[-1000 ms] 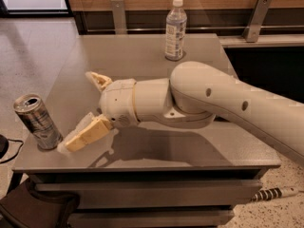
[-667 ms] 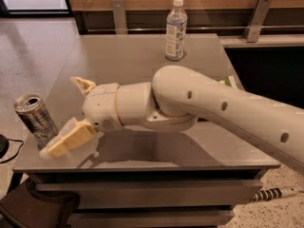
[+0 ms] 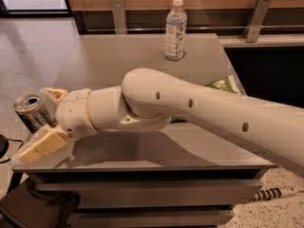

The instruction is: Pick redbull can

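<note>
The can (image 3: 29, 112) stands upright at the table's (image 3: 99, 56) front left corner, top opened. The gripper (image 3: 36, 124) is spread wide around it: one finger (image 3: 55, 94) lies behind the can and the other (image 3: 42, 143) in front, low over the table edge. Whether either touches the can cannot be told. The arm (image 3: 190, 108) stretches across the table from the right. A water bottle (image 3: 175, 28) stands well apart at the back, and a green packet (image 3: 220, 84) peeks out behind the arm. Against 0.7 s ago, the gripper has slid left, from beside the can to either side of it.
</note>
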`<state>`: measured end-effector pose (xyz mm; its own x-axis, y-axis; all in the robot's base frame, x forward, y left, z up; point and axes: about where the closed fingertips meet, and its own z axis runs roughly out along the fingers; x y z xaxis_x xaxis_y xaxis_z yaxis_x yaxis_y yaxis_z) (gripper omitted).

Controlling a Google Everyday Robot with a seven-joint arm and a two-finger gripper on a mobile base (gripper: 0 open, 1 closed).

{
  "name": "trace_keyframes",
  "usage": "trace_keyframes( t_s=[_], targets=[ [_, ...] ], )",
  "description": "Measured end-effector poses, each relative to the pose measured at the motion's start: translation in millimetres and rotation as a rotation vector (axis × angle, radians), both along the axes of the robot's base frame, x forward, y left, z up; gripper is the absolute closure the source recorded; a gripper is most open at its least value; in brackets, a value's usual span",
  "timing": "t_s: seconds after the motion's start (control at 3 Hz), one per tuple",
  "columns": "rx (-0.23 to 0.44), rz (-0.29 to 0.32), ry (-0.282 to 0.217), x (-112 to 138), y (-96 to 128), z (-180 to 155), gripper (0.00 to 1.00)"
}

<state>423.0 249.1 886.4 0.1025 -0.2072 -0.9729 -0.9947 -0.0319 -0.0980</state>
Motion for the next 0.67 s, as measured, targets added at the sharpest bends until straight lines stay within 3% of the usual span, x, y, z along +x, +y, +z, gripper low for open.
trace_keyframes(
  t_s=[0.67],
  targets=[
    [-0.003, 0.016, -0.005, -5.6, 7.0, 1.6, 0.66]
  ],
)
